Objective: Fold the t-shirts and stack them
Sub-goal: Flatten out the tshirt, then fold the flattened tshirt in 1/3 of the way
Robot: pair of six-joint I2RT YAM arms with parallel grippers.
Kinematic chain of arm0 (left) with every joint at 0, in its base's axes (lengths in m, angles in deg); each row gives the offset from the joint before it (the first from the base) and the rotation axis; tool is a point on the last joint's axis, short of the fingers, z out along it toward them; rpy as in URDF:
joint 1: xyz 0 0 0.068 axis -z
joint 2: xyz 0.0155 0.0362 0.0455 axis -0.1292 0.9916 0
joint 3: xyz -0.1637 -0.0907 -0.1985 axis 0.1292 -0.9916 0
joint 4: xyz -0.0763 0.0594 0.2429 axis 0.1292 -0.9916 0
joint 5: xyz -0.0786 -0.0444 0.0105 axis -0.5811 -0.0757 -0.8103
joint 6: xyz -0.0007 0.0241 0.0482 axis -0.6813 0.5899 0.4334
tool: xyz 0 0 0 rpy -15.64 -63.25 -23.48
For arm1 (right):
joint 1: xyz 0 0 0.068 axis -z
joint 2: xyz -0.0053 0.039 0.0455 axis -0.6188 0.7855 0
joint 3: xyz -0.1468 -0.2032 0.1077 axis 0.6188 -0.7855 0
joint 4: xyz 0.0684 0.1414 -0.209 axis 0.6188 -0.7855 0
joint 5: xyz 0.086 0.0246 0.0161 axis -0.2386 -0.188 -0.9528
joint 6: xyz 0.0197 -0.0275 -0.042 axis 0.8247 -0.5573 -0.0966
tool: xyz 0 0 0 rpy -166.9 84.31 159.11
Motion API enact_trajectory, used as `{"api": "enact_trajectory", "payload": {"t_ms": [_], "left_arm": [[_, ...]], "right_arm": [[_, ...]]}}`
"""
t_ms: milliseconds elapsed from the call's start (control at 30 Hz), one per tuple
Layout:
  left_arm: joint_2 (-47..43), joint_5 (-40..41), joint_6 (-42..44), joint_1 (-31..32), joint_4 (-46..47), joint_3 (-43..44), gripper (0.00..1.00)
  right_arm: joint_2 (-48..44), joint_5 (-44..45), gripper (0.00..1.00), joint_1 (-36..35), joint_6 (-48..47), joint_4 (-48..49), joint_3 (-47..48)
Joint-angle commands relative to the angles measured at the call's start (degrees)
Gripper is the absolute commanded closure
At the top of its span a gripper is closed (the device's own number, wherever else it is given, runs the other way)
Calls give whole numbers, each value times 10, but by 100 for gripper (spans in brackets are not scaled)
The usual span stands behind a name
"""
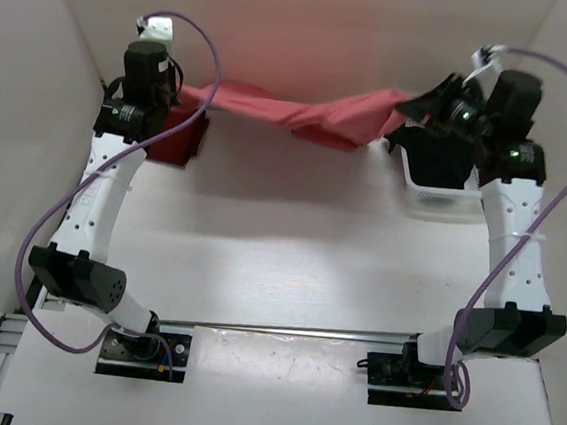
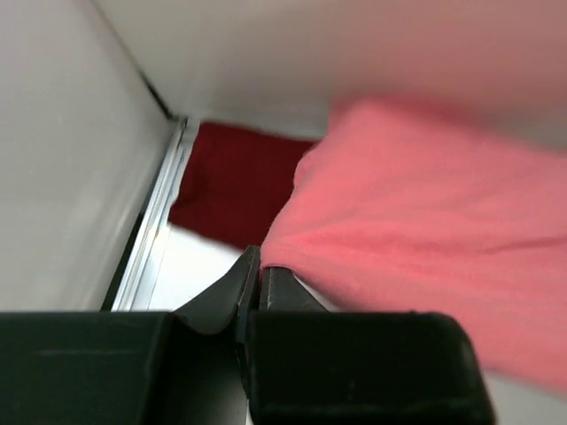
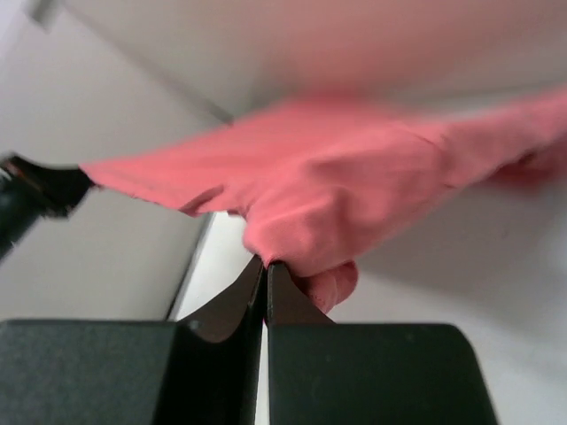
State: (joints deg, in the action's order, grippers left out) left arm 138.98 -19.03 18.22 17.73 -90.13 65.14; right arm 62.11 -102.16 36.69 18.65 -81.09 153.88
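The salmon pink t-shirt (image 1: 303,114) hangs stretched in the air between my two grippers, at the far side of the table. My left gripper (image 1: 186,95) is shut on its left edge; in the left wrist view (image 2: 259,266) the jaws pinch the pink cloth (image 2: 425,221). My right gripper (image 1: 424,108) is shut on its right edge; in the right wrist view (image 3: 266,264) the cloth (image 3: 328,186) bunches above the closed jaws. The dark maroon t-shirt (image 1: 185,135) lies folded on the table under the left gripper, also in the left wrist view (image 2: 235,190). The black t-shirt (image 1: 439,159) sits in the basket.
A white perforated basket (image 1: 443,200) stands at the far right under the right arm. White walls close in the table on the left, right and back. The metal rail (image 1: 292,328) runs along the near edge by the arm bases.
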Motion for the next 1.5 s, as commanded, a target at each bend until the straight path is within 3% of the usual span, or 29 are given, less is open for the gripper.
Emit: {"api": "enact_trajectory", "payload": {"t_ms": [0, 133, 333, 400, 500, 600, 767, 867, 1000, 1267, 1467], "left_arm": [[12, -9, 0, 2, -24, -112, 90], [-41, 16, 0, 13, -24, -249, 90], [-165, 54, 0, 30, -72, -456, 90], [-203, 54, 0, 35, -100, -531, 90], [-243, 48, 0, 40, -124, -606, 90], [-277, 42, 0, 47, -149, -660, 90], [-315, 30, 0, 47, -172, -705, 90], [-315, 30, 0, 47, -160, -713, 90], [-273, 30, 0, 47, -113, -677, 90], [-53, 30, 0, 26, -56, -485, 90], [56, 56, 0, -7, -51, -416, 90]], "right_arm": [[10, -16, 100, -14, -45, -62, -143], [-80, 5, 100, -21, -76, -88, -305], [-323, 60, 100, -40, -75, -165, -555], [-366, 65, 100, -45, -54, -190, -640], [-436, 42, 100, -45, -41, -195, -739], [-481, 51, 100, -45, -30, -216, -780], [-459, 63, 100, -45, -24, -203, -792], [-403, 71, 100, -45, -24, -155, -771], [-271, 92, 100, -45, -48, -102, -676], [-7, 110, 100, -63, -107, -72, -454], [85, 136, 100, -63, -121, -72, -370]]}}
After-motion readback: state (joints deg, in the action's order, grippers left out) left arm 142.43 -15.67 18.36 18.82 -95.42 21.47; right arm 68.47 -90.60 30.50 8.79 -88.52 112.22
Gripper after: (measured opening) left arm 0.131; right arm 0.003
